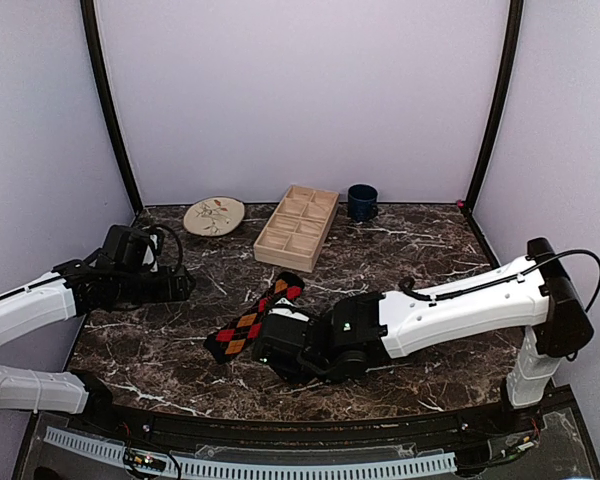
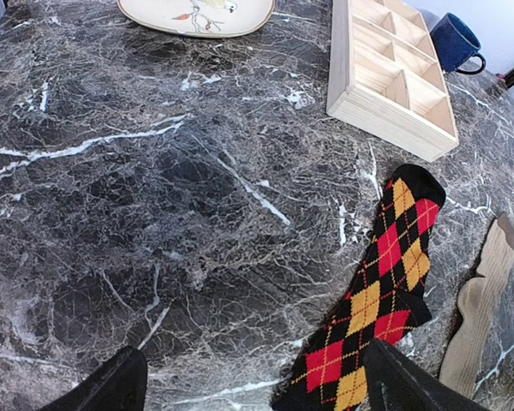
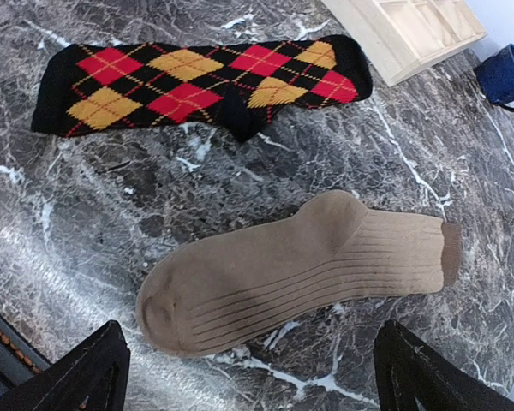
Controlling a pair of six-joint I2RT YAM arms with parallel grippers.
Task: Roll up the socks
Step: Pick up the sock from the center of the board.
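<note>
Dark marble desk (image 1: 410,255), with both socks flat and unrolled near its middle: the argyle sock (image 3: 206,81) lies just beside the tan sock (image 3: 300,274), apart from it. The right fingers (image 3: 86,368) hover wide open over the tan one, empty; the left fingers (image 2: 111,390) gape empty too. Rolling hasn't begun, I'd say. Next comes pinching a toe end.

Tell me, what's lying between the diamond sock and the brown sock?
Nothing, just bare marble tabletop separates the argyle sock from the tan sock; the right wrist view shows it.
</note>
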